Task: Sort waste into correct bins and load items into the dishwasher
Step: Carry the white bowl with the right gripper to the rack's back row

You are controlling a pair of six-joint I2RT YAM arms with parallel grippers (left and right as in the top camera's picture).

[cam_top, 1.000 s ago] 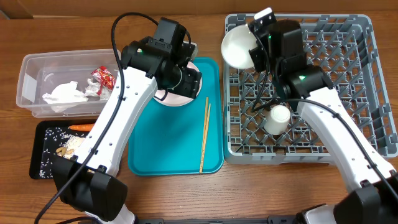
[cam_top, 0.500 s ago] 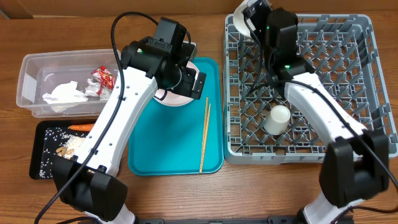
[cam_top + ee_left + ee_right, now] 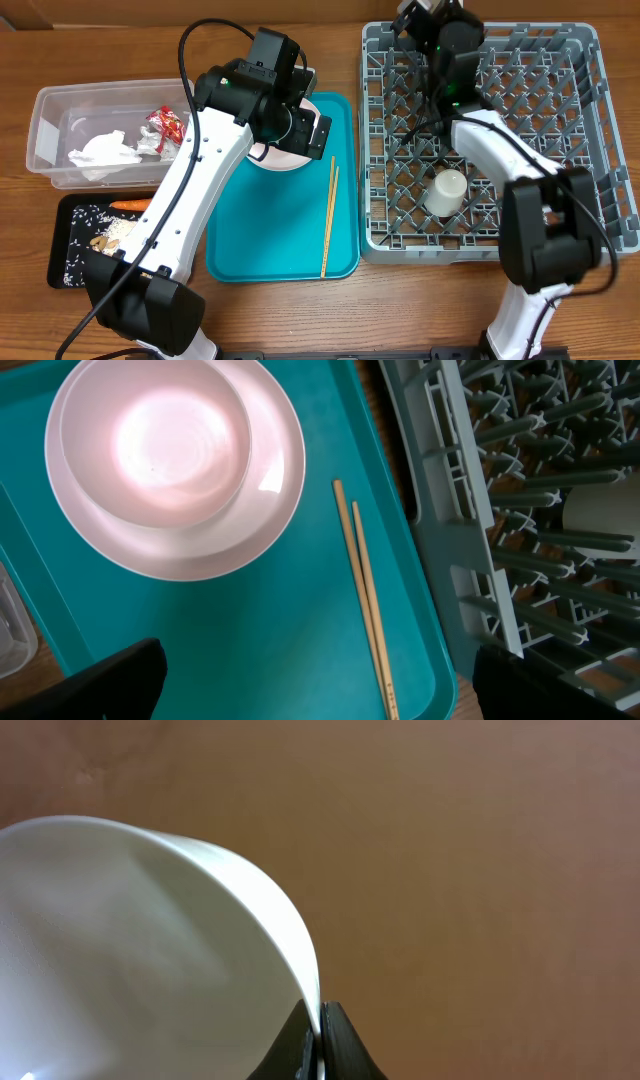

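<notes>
Okay, overhead first. The left gripper point(image 3: 303, 128) hangs over the far end of the teal tray point(image 3: 270, 235), fingers spread wide and holding nothing, probably lined up for the dishes beneath it. The chopsticks point(image 3: 329, 220) lie along the tray's right side, apart from the plate point(image 3: 275, 160).

At the far-left corner of the counter point(image 3: 400, 310), the clear tub point(image 3: 45, 130) holds the wrapper point(image 3: 168, 125) and tissue point(image 3: 100, 152). The black tray point(image 3: 62, 255) at the near-left corner holds the carrot point(image 3: 130, 205), rice point(image 3: 80, 230) and scraps point(image 3: 105, 238), so the waste looks sorted.

The dish rack point(image 3: 470, 247) fills the counter's right side, with one cup point(image 3: 447, 190) among the pegs toward its near edge. The right arm reaches to the rack's far edge.

Left wrist view: the second bowl point(image 3: 155, 445) sits nested in the plate, waiting to be loaded. The rack wall is just beside the tray's right edge.

Right wrist view: the right gripper point(image 3: 320, 1030) has its fingers pinched shut on the rim of the held bowl point(image 3: 150, 950), likely to load it. No rack shows here, so I can't tell which slot.
</notes>
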